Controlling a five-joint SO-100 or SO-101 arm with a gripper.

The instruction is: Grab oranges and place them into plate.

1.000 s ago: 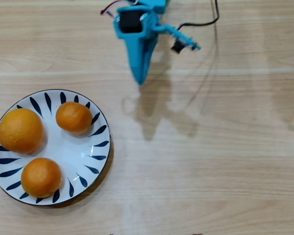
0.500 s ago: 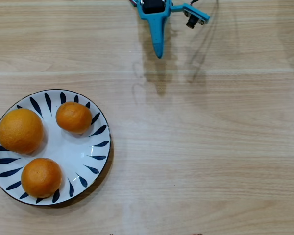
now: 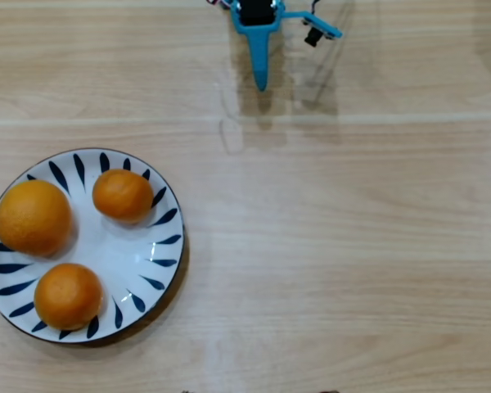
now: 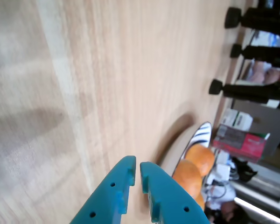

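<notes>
Retracted since a second ago, your hand (image 3: 261, 82) sits nearly closed, empty, at the desk's (image 3: 352, 246) far edge. All three oranges (image 3: 123, 195) lie on the plate (image 3: 159, 246); nothing remains but parking.

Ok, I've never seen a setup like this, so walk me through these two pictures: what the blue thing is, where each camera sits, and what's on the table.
The blue thing is a small robot arm's two-finger gripper. The overhead view looks straight down at a wooden table; the wrist view comes from a camera riding on the arm, so the blue fingers poke in from the bottom edge. On the table sits a white plate with blue strokes, holding three oranges. The gripper is nearly closed, holds nothing and sits well away from the plate.
</notes>
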